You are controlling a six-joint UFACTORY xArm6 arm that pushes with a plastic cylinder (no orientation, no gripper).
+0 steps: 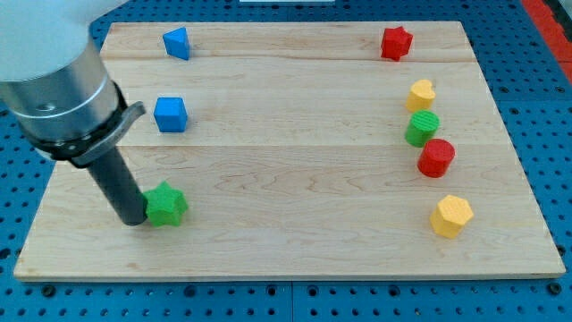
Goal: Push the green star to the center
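Note:
The green star (166,206) lies on the wooden board (286,170) near the view's bottom left. My tip (132,217) rests on the board right against the star's left side, touching it. The dark rod rises from there up and to the left into the arm's grey body, which hides the board's left edge.
A blue cube (170,114) and a blue wedge-like block (177,42) lie up the left side. A red star (396,42) sits at top right. Down the right side are a yellow block (421,94), green cylinder (422,128), red cylinder (437,157) and yellow hexagon (451,216).

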